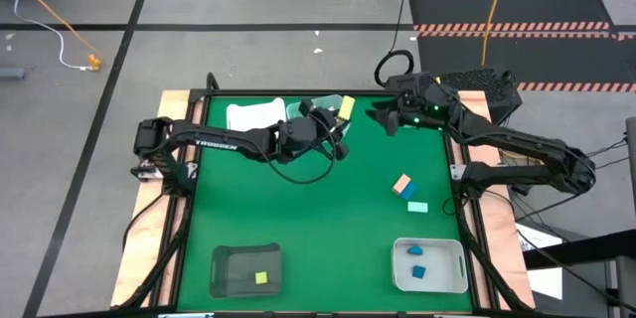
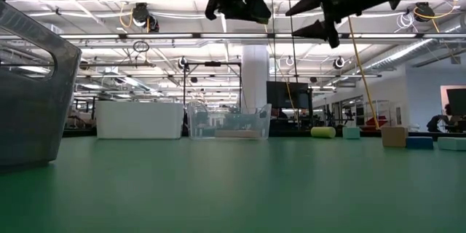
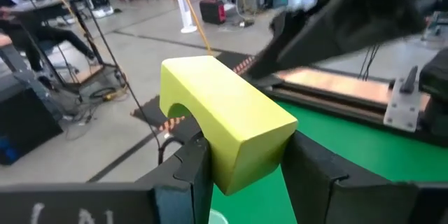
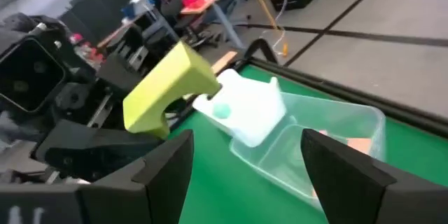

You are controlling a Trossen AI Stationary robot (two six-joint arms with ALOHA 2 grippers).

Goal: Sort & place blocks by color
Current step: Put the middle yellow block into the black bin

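My left gripper [image 1: 336, 131] is raised over the far middle of the table, shut on a yellow-green arch-shaped block [image 3: 224, 115], which also shows in the high view [image 1: 347, 107]. My right gripper [image 1: 384, 116] hangs open just to the right of that block, its two fingers [image 4: 171, 161] apart with nothing between them. A tan block [image 1: 401, 183], a blue block [image 1: 409, 191] and a teal block [image 1: 417, 206] lie flat on the green mat at the right. My left gripper pinches the yellow-green block's lower end [image 3: 241, 164] between its two fingers [image 3: 189, 171]. The fingers lie about level and come from the table's left. The block juts out past the fingertips, tilted, and is lifted clear of the table.
A white bin [image 1: 253, 115] holding a teal block and a clear bin [image 4: 329, 136] holding a salmon block stand at the far edge. A dark bin [image 1: 246, 268] with a yellow block sits near left. A white bin [image 1: 429, 265] with blue blocks sits near right.
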